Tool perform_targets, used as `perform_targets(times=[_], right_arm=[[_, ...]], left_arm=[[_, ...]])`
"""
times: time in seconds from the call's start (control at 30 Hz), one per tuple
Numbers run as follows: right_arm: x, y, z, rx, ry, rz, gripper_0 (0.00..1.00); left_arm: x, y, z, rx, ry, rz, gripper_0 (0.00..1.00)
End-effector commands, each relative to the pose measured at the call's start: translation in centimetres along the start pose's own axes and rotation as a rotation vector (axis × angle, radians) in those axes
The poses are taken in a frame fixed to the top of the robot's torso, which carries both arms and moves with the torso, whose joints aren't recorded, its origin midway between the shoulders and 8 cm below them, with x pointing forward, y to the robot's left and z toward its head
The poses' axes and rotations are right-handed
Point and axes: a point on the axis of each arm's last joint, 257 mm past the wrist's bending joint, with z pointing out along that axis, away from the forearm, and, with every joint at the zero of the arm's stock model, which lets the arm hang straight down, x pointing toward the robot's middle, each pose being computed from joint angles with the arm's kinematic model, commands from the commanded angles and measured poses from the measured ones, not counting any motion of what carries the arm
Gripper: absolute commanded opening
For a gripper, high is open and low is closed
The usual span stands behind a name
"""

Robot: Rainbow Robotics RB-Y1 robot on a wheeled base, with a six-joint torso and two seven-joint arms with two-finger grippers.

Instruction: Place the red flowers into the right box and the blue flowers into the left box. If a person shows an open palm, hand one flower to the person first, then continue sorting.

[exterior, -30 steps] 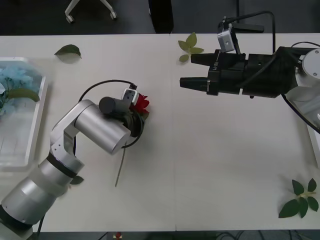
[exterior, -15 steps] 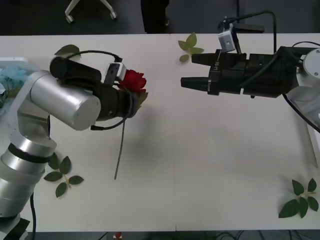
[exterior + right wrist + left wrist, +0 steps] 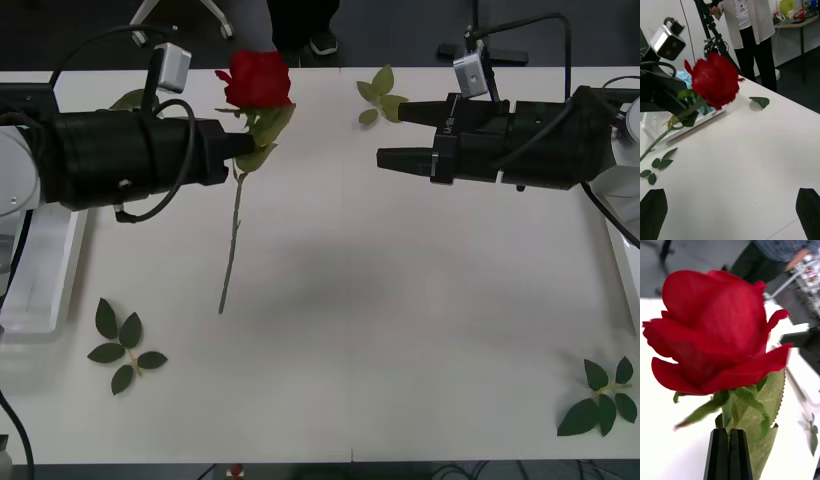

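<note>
Near sprigs: a leaf sprig [image 3: 127,345] lies on the white bench [image 3: 400,340] at the near left; another sprig [image 3: 600,398] lies at the near right.
Rose: the rose [image 3: 257,80] is held above the bench, bloom toward the far edge, stem [image 3: 231,240] trailing down toward the near side; the left wrist view shows the bloom [image 3: 715,333] close up.
Left gripper: the left gripper [image 3: 243,146] reaches in from the left, its black fingers [image 3: 729,453] pressed together on the stem just under the bloom.
Right gripper: the right gripper [image 3: 395,135] hangs over the far right of the bench, well apart from the rose, fingers [image 3: 654,212] spread with nothing between them.
Left box: the left box [image 3: 45,280] is mostly hidden behind the left arm; the right wrist view shows its rim [image 3: 681,129] and pale blue petals [image 3: 684,78] behind the rose.
Right box: only a strip of the right box [image 3: 625,275] shows, cut off by the edge.
Far leaves: a sprig [image 3: 378,95] sits near the far edge.
</note>
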Motion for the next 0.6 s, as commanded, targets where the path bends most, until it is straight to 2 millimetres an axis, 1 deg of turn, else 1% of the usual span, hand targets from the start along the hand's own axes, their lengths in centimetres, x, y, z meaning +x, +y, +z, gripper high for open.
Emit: perform_targets(times=[0.03, 0.13, 0.2, 0.33, 0.37, 0.4, 0.6], right_arm=[[0.0, -1.1, -1.6, 0.019, 0.035, -0.035, 1.0], [1.2, -1.3, -2.3, 0.009, 0.061, 0.002, 1.0], [2.0, -1.1, -2.7, -0.012, 0.072, 0.042, 1.0], [3.4, -0.6, -3.2, -0.047, 0.095, 0.125, 1.0], [3.5, -0.4, -3.3, -0.054, 0.1, 0.137, 1.0], [4.2, 0.0, -3.5, -0.064, 0.112, 0.181, 1.0], [5.1, 0.8, -3.7, -0.077, 0.13, 0.308, 1.0]], left_arm=[[-2.4, -2.5, -1.7, 0.095, -0.096, 0.023, 0.0], [-3.8, -4.4, -2.5, 0.179, -0.167, 0.025, 0.0], [-4.8, -5.5, -2.8, 0.22, -0.206, 0.031, 0.0], [-6.5, -7.3, -2.8, 0.277, -0.291, 0.031, 0.0], [-6.7, -7.5, -2.8, 0.282, -0.303, 0.029, 0.0], [-7.1, -7.9, -2.6, 0.292, -0.33, 0.027, 0.0], [-8.0, -8.8, -1.8, 0.297, -0.394, 0.02, 0.0]])
